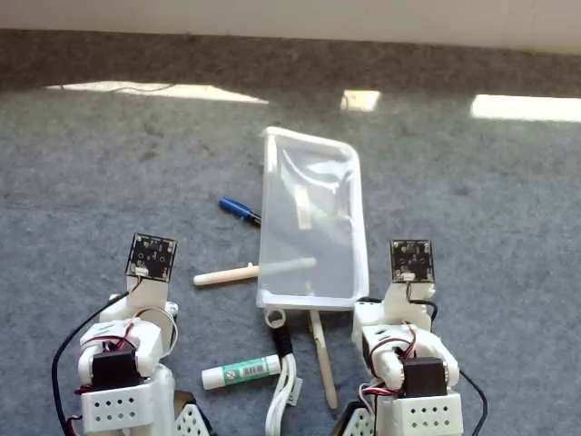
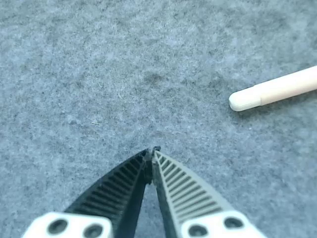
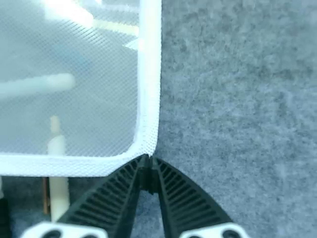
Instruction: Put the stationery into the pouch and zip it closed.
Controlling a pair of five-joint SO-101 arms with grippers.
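A translucent white mesh pouch (image 1: pixel 313 222) lies in the middle of the grey carpet, its near corner (image 3: pixel 143 144) just ahead of my right gripper (image 3: pixel 148 166), which is shut and empty. A cream pen (image 1: pixel 227 274) pokes out from under the pouch's left edge; its tip (image 2: pixel 275 91) lies ahead of my left gripper (image 2: pixel 151 153), also shut and empty. A blue pen (image 1: pixel 240 210) rests left of the pouch. A glue stick (image 1: pixel 241 371), a white cable (image 1: pixel 283 391) and a wooden stick (image 1: pixel 323 359) lie near the front. The ring on the cable's end sits at the pouch's near-left corner.
Both arms sit at the front, left (image 1: pixel 127 363) and right (image 1: pixel 408 363). Bare carpet stretches to the left and right of the pouch. Bright patches of light fall along the far edge.
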